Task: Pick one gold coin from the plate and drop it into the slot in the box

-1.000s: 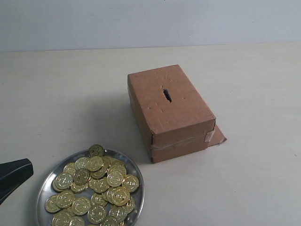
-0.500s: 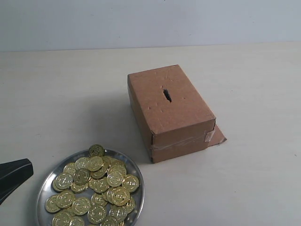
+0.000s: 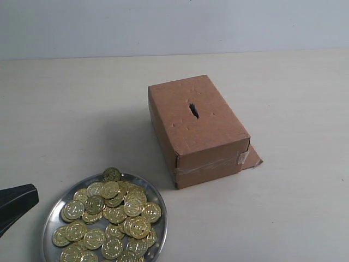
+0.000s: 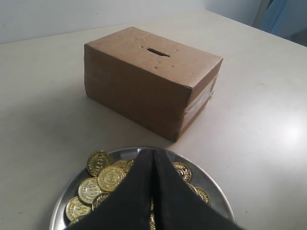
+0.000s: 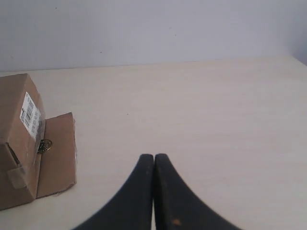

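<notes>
The silver plate [image 3: 52,214] lies at the front left, heaped with several gold coins [image 3: 112,210]. One coin [image 3: 112,174] leans on its far rim. The brown box [image 3: 212,134] stands in the middle, its dark slot [image 3: 193,109] in the top face. My left gripper [image 3: 32,194] is shut at the left edge, just beside the plate. In the left wrist view the left gripper [image 4: 152,151] hangs over the plate [image 4: 216,191], coins [image 4: 110,177] under it, the box [image 4: 144,91] and slot [image 4: 158,51] beyond. My right gripper [image 5: 154,157] is shut and empty over bare table.
A loose cardboard flap [image 3: 252,157] sticks out flat from the box's near right end, with clear tape [image 3: 242,158] on that end. In the right wrist view the flap [image 5: 57,153] lies beside the box [image 5: 17,143], which carries a white label [image 5: 31,117].
</notes>
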Motion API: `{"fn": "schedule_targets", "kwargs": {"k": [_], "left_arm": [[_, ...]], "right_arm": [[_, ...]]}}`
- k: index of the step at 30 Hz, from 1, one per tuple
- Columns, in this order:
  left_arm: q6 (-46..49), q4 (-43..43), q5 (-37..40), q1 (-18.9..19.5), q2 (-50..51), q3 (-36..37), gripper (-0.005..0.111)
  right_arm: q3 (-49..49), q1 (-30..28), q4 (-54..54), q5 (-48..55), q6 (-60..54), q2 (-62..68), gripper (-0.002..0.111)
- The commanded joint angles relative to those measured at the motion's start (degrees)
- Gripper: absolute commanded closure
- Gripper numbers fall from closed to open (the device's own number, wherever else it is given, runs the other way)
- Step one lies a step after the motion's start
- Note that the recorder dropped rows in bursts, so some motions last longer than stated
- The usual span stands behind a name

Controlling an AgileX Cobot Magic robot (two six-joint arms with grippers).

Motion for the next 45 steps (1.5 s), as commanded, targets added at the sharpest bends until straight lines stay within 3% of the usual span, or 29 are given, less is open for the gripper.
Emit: {"fn": "schedule_targets", "kwargs": {"k": [1, 30, 34, 41, 45], "left_arm": [[0.0, -0.5, -0.1, 0.0, -0.4, 0.2, 0.107], [0.0, -0.5, 0.0, 0.0, -1.4, 0.2, 0.107], [0.8, -0.5, 0.0, 5.2, -3.7, 0.2, 0.107], [1.6, -0.5, 7.4, 22.7, -12.3, 0.2, 0.107], [1.6, -0.4, 13.3, 29.9, -18.3, 0.2, 0.107]], "right_arm": [[0.2, -0.3, -1.0, 0.0, 0.2, -0.4, 0.108], [0.2, -0.3, -1.0, -0.3, 0.2, -0.4, 0.108], [0.2, -0.3, -1.0, -0.3, 0.2, -0.4, 0.108], [0.2, -0.3, -0.5, -0.2, 0.2, -0.4, 0.108], [0.2, -0.3, -0.5, -0.2, 0.2, -0.4, 0.108]]}}
